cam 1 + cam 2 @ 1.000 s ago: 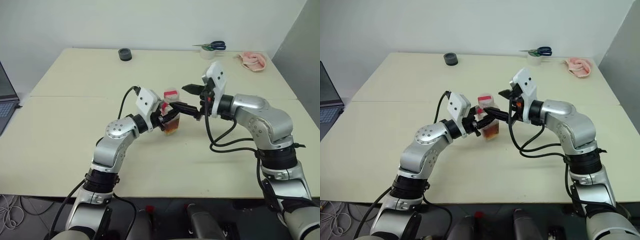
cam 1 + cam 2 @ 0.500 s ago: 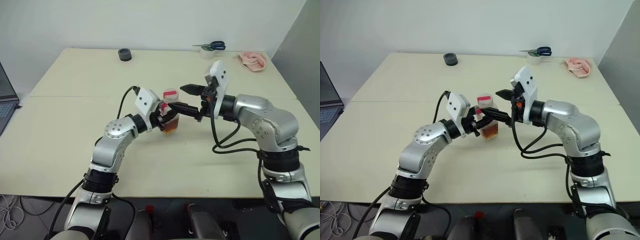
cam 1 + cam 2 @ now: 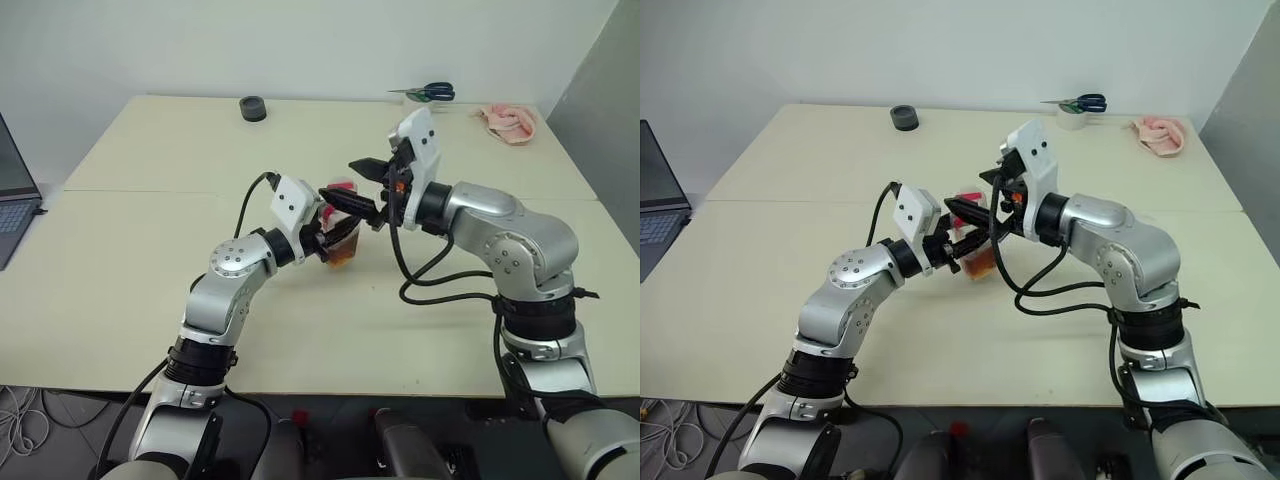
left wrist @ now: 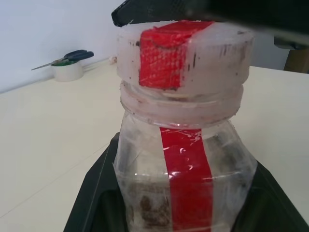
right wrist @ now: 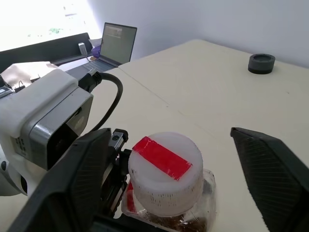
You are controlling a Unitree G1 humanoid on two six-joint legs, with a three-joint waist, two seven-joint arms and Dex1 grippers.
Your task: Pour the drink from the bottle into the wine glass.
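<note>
Item: small clear plastic bottle [image 3: 341, 236] with squarish sides, a red label strip and a whitish cap [image 5: 165, 172] crossed by red tape. It is held upright above the middle of the pale worktop [image 3: 140, 250], cap on, with a little reddish-brown drink [image 3: 341, 258] low in the base.

Holder: left gripper [image 3: 322, 240], jaws closed on the bottle's lower body from the robot's left.

Approaching: right gripper [image 5: 174, 186], jaws spread wide, one on each side of the cap and clear of it.

Hazards, as judged:
- An off-centre closing on the cap could tilt the bottle in the left grip.
- Twisting the cap could turn the whole bottle if the left hold slips on the smooth plastic.
- The two grippers are crowded together; their fingers may collide.
- A freed cap could drop and roll.

Room: open worktop on all sides, edges well away. A dark round puck [image 3: 251, 107], scissors [image 3: 428, 92] resting on a tape roll and a pink cloth [image 3: 507, 122] lie far back; a laptop [image 3: 12, 190] sits off the left edge.
</note>
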